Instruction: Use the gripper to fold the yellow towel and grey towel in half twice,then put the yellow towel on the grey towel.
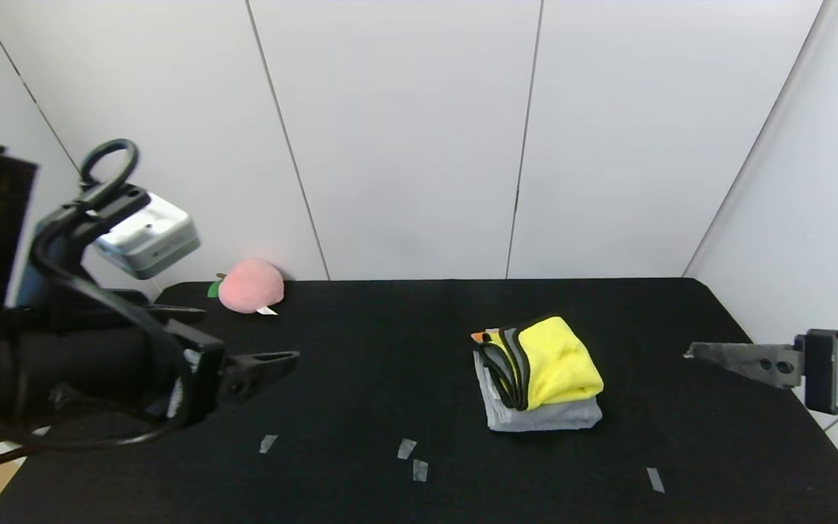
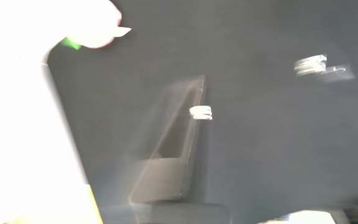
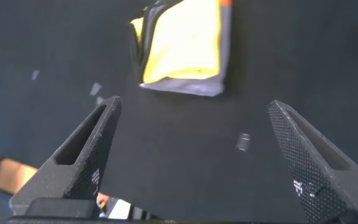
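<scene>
Head view: yellow towel atop grey towel, between both spread tools.

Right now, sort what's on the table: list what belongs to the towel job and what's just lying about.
Job:
- yellow towel, folded, lying on top of the grey towel
- grey towel, folded, underneath
- left gripper, open, away from the stack
- right gripper, open, away from the stack

Lying about:
- pink peach at the table's far left
- tape bits near the front edge
</scene>
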Robot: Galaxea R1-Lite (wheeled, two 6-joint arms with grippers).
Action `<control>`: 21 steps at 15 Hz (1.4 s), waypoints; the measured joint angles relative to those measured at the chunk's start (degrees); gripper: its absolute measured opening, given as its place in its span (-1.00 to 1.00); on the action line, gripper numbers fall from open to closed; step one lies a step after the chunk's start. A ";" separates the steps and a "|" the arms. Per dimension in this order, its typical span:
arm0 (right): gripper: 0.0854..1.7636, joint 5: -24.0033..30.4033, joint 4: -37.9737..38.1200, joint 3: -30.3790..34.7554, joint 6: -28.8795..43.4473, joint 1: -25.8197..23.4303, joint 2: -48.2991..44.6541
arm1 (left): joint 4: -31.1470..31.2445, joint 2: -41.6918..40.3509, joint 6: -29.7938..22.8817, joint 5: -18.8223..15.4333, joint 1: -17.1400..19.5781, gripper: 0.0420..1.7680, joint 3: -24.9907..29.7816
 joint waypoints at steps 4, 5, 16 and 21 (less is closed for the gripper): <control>0.92 -1.61 3.15 4.05 -8.18 -4.43 -9.02 | 0.15 -12.23 8.33 -0.35 7.68 0.94 7.19; 0.92 -1.87 3.47 5.18 -9.33 -6.34 -11.19 | 0.44 -15.02 8.90 -0.41 9.37 0.94 8.74; 0.92 -1.65 12.21 12.12 -10.33 -18.35 -34.77 | 16.81 -42.36 7.86 -12.40 22.65 0.94 15.24; 0.93 -0.99 18.68 14.25 -10.24 -18.44 -46.04 | 24.26 -51.35 7.72 -19.70 29.18 0.94 15.02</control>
